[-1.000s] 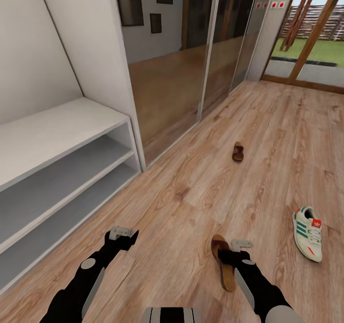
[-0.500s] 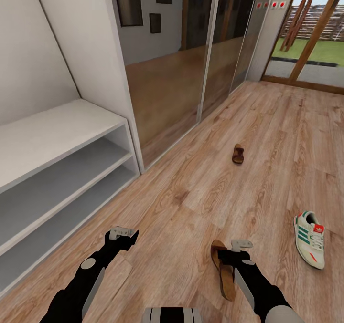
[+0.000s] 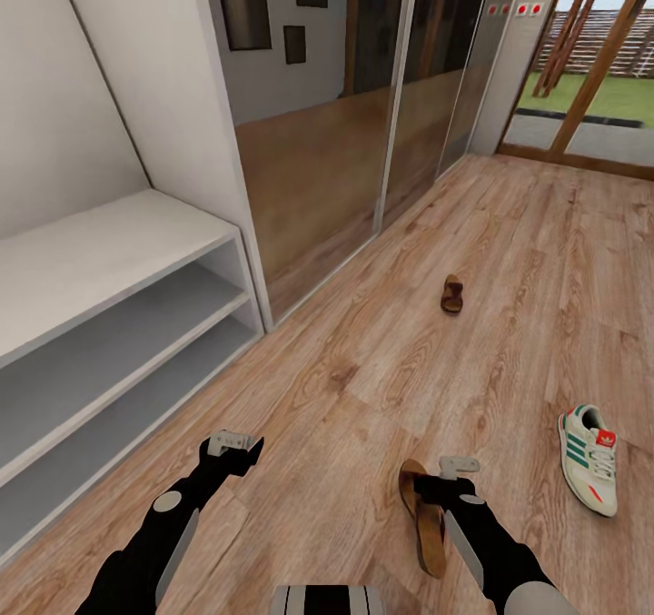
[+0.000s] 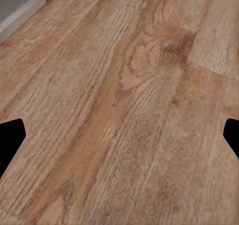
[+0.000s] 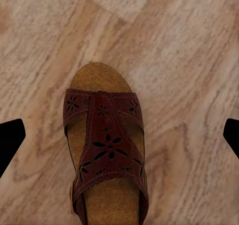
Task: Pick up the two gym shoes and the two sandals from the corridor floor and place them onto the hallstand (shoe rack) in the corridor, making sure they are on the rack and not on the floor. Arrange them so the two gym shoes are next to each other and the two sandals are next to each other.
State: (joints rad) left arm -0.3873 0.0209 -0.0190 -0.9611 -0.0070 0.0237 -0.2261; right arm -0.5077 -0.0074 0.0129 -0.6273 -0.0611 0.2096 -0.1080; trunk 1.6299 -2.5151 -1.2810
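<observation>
Your right end effector (image 3: 441, 475) hangs directly over the near sandal (image 3: 423, 513) on the corridor floor (image 3: 381, 361); fingers spread wide, tips (image 5: 11, 138) at both edges of the right wrist view with the sandal (image 5: 105, 150) centred between them, toe pointing away from the wrist, not touched. Perforated reddish-brown straps and tan footbed are clear in that view. Your left end effector (image 3: 238, 446) hovers over bare planks (image 4: 124, 110), fingers (image 4: 10, 140) also spread, holding nothing. The second sandal (image 3: 451, 293) lies well apart, farther down the corridor, near the mirrored sliding doors (image 3: 363, 124). One gym shoe (image 3: 589, 457) sits on the floor to the right of the near sandal, apart from it, red heel patch toward the far end of the corridor. The pale-grey unit with two open tiers (image 3: 109, 342) is at your left, against the wall, both tiers bare; its upper part is cut off, so you can't confirm from here it's the hallstand.
</observation>
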